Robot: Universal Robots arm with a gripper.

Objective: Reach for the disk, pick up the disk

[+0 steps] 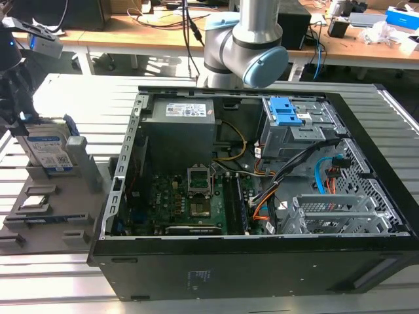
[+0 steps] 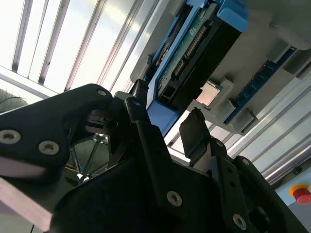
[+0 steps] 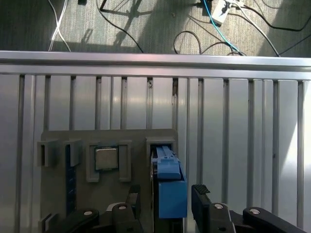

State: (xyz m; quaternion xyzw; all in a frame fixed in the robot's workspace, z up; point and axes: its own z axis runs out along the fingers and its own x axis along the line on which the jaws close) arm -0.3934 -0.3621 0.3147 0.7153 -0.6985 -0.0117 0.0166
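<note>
Silver with a blue bracket, the disk (image 1: 47, 149) stood upright in a grey holder (image 1: 62, 203) at the exterior view's left, on the slatted bench (image 1: 39, 278). In the first wrist view the hand (image 3: 166, 196) was spread, one of its fingers (image 3: 199, 194) on each side of the disk, not pinching it. Over at the exterior view's right lay the opened computer case (image 1: 262, 268).
</note>
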